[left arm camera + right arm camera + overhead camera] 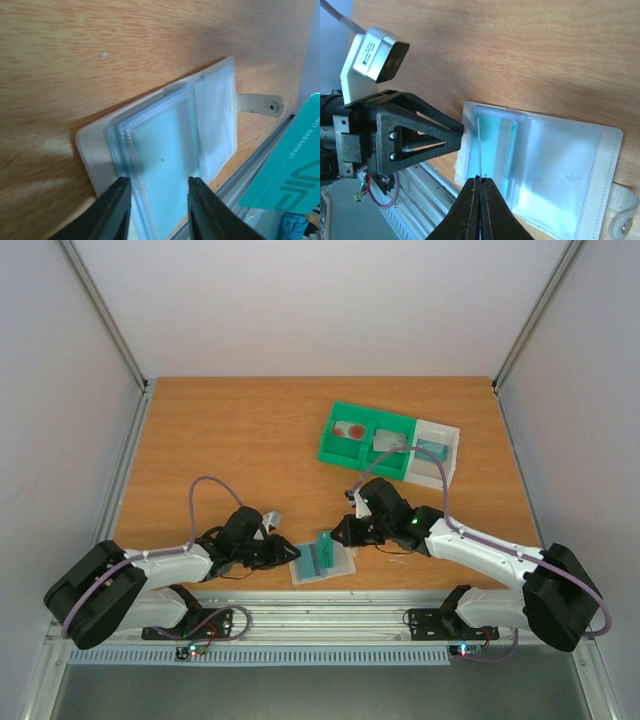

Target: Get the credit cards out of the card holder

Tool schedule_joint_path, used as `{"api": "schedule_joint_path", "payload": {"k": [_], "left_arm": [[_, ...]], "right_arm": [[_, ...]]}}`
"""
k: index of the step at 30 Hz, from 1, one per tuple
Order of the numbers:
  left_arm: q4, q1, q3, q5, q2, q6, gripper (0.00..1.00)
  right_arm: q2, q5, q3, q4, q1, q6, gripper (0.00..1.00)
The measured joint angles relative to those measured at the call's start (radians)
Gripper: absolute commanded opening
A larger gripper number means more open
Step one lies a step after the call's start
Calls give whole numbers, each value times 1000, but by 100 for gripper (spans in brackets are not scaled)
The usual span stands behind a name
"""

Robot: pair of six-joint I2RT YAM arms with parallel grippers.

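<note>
The right fingers [471, 212], nearest the lens in the right wrist view, were pressed together on the lower edge of a teal card [479, 145], which appeared there edge-on as a thin pale line. In the left wrist view the same card hung tilted in the air at the right, its printed face turned to the lens and apparently clear of the pockets. The card holder [322, 562] lay open and flat on the table [230, 440], just beside the near edge and between the two arms, its snap tab [260, 105] sticking out from one short side. The left fingers [115, 212] were spread apart, with the holder's clear pockets between them. Seen from the right wrist, their tips met the holder's edge, though whether they pressed on it could not be told. A teal tint showed through one pocket, from a teal card tucked inside it. Well apart, toward the far right of the table, stood a green bin [330, 445] with a red-marked card [350, 430] in its left compartment and a greyish card [388, 440] in its right. A white tray [452, 440] touching the bin's right side held another teal card [432, 448].
</note>
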Motion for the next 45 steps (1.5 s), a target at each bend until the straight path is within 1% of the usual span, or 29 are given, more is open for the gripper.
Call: {"api": "schedule_joint_path", "payload": {"k": [6, 12, 17, 24, 28, 29, 34, 38, 39, 45], "left_arm": [[-120, 0, 61, 13, -117, 51, 49], [-262, 0, 164, 57, -296, 138, 58], [-363, 0, 243, 125, -390, 211, 60], [-481, 0, 330, 228, -401, 307, 54], [-504, 0, 347, 304, -385, 340, 50], [-507, 0, 348, 323, -381, 344, 47], [-511, 0, 348, 394, -363, 362, 27], [-509, 0, 348, 428, -361, 365, 5], [-506, 0, 348, 435, -362, 361, 1], [-487, 0, 348, 473, -382, 353, 0]], "right_arm": [[-44, -4, 89, -132, -5, -101, 1], [-124, -27, 168, -266, -5, -222, 1], [-179, -95, 206, -328, -8, -290, 1], [-184, -243, 208, -317, -9, -324, 1], [-184, -328, 206, -281, -9, -324, 1], [-184, -346, 206, -271, -9, -323, 1], [-182, -417, 206, -233, -9, -319, 1], [-171, -450, 206, -215, -9, -313, 1], [-169, -455, 206, -213, -9, -313, 1], [-167, -444, 203, -220, -18, -310, 2]]}}
